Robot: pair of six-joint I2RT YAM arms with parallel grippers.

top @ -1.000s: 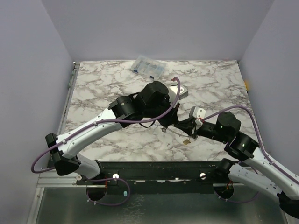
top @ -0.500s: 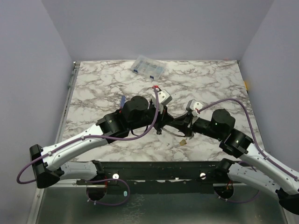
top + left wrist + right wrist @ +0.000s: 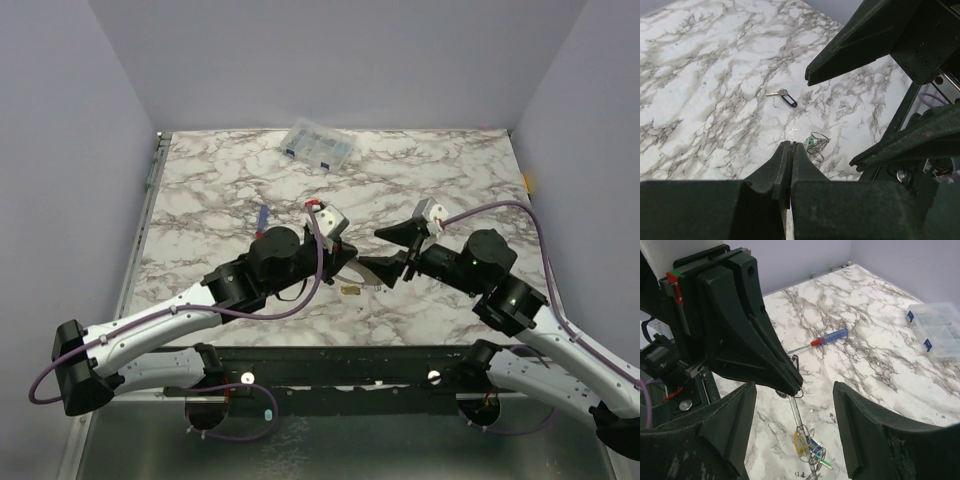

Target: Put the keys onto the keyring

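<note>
Pinching the keyring [image 3: 796, 412] in my left claw [image 3: 791, 148], I am holding those jaws pressed flat together on the thin wire, with no gap showing between them. In the right wrist view the hoop is showing almost edge-on. Its long axis is running from 12 o'clock to 6 o'clock, with a short bit poking up above the left tips and the rest hanging below.

The keys [image 3: 807, 446] are bunching at the hoop's 6 o'clock end, their yellow, blue and green tags crowding together low over the table [image 3: 450, 180]. I cannot tell whether they are touching it.

My right claw [image 3: 367, 247] is standing wide open and gripping nothing. In its own wrist view the left claw's tip is showing between its two fingers.

A black key [image 3: 785, 99] is lying flat on the marble apart from the bunch, at 12 o'clock from my left tips in the left wrist view. Its long axis is running 10 to 4, with the tag toward 4 o'clock.

The screwdriver [image 3: 827, 338] is lying beyond the hoop, its blue handle pointing to 2 o'clock. The box [image 3: 935, 330] is sitting at 3 o'clock in that view.
</note>
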